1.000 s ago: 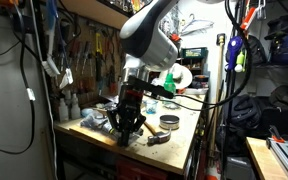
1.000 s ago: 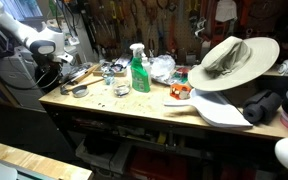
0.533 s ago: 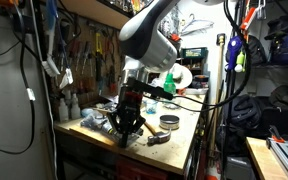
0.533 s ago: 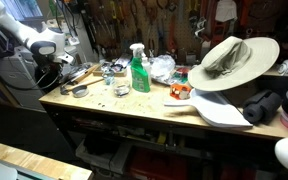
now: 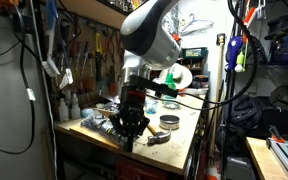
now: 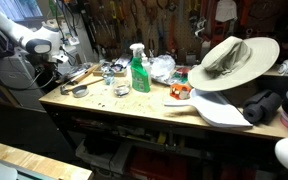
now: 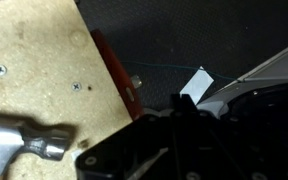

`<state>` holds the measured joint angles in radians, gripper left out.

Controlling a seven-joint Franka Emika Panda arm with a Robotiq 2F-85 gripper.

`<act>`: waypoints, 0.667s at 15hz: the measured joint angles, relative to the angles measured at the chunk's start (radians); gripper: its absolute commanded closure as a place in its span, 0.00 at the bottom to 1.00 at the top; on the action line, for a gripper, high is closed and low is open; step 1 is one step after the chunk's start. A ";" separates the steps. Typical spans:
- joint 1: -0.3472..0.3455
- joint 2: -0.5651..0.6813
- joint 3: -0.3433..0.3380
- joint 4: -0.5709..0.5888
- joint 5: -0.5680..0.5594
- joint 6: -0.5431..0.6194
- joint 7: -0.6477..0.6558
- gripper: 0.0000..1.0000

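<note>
My gripper [image 5: 127, 130] hangs low over the near end of a wooden workbench [image 5: 181, 143], at the bench's far end in an exterior view [image 6: 56, 62]. In the wrist view the gripper [image 7: 182, 100] is a dark mass past the bench's edge, its fingers pressed together into one narrow tip with nothing seen between them. A metal hammer head [image 7: 19, 150] lies on the board to the side of the gripper, apart from it. Two screws [image 7: 76, 87] sit in the bench top.
A green spray bottle [image 6: 140, 70], a round tin [image 6: 79, 90], small parts, a wide-brimmed hat [image 6: 229, 60] and a white dustpan [image 6: 219, 112] are on the bench. Tools hang on the back wall. Cables hang beside the arm [image 5: 229, 70]. A red strip [image 7: 114, 70] edges the bench.
The arm has shifted only slightly above the bench end. Nothing on the bench has moved.
</note>
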<state>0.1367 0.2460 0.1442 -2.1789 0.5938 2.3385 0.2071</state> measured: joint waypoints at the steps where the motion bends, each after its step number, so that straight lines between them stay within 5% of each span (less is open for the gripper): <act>1: 0.006 -0.013 0.001 -0.011 -0.020 -0.016 0.021 0.99; 10: 0.034 -0.148 0.004 -0.117 -0.193 -0.115 0.206 0.99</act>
<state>0.1706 0.0976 0.1486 -2.2964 0.4006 2.2231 0.4135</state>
